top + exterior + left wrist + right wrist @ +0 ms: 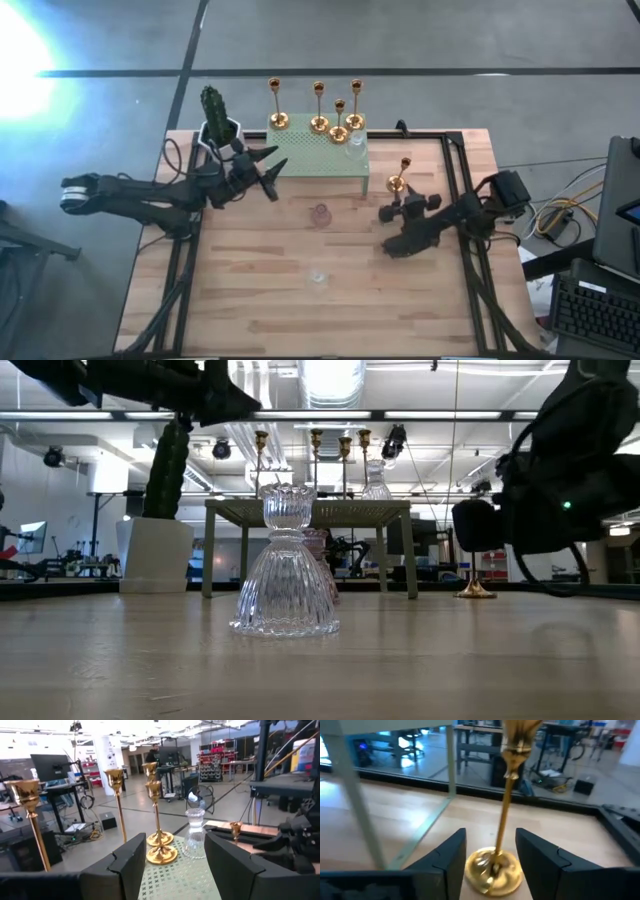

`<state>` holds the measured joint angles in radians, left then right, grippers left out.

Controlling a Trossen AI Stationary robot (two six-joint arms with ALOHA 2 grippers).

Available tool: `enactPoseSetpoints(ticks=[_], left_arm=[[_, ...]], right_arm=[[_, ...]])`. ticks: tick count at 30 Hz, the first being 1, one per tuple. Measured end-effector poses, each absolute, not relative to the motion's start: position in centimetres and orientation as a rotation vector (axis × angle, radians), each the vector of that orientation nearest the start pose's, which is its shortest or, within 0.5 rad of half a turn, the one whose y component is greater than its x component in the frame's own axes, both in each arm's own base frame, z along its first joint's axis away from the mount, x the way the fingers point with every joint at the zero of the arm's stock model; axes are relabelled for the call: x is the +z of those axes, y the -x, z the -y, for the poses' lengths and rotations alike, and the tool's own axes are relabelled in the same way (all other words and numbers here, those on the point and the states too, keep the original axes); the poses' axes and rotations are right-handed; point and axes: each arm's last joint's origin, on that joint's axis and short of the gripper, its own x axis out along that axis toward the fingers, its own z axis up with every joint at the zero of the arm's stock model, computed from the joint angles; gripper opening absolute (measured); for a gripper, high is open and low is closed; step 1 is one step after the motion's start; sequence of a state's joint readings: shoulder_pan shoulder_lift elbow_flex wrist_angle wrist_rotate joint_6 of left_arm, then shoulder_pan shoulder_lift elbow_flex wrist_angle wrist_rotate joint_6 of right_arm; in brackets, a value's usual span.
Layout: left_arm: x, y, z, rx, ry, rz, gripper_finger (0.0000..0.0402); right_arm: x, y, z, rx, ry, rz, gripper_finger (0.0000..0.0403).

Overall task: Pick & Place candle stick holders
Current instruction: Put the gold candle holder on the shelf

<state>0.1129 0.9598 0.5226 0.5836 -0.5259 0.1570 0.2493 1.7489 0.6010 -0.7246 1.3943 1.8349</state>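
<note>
Four gold candle stick holders (319, 124) and a clear glass one (356, 142) stand on the green perforated stand (310, 160). Another gold holder (397, 184) stands on the table to the stand's right. A pinkish glass holder (320, 213) and a clear glass holder (318, 273) stand mid-table. My left gripper (270, 172) is open and empty, raised near the stand's left end, facing the holders on top (160, 847). My right gripper (491, 870) is open and low, with its fingers at the height of the lone gold holder's stem. My right gripper's fingers (447, 865) come level from the table's near right and point at the stem of the gold holder, which rests upright on the table. I cannot tell whether they touch it.
A cactus in a white pot (215, 120) stands at the stand's far left, close to my left arm. A black frame rail (455, 190) runs along the table's right side. In the low view the clear glass holder (287, 565) stands nearest, with the pinkish one behind it.
</note>
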Motion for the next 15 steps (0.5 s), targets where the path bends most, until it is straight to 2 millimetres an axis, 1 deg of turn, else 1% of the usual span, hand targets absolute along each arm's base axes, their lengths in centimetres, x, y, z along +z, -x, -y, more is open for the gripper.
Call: enactPoseSetpoints(ticks=[3,6,11,15], left_arm=[[28.1,-20.5,-3.9,0.653,-0.123,0.084,0.0207],[28.1,-20.5,-3.9,0.652,-0.119,0.086,0.0207],[28.1,-20.5,-3.9,0.652,-0.119,0.085,0.0207],[28.0,-20.5,-3.9,0.652,-0.117,0.084,0.0207]], right_arm=[[9.5,-20.2,-1.2,-1.416,-0.083,-0.169,0.0181],[9.5,-20.2,-0.2,-1.460,-0.079,-0.160,0.0184],[9.6,-20.2,1.0,-1.516,-0.090,-0.144,0.0176],[9.5,-20.5,1.2,-1.524,-0.123,-0.118,0.0165]])
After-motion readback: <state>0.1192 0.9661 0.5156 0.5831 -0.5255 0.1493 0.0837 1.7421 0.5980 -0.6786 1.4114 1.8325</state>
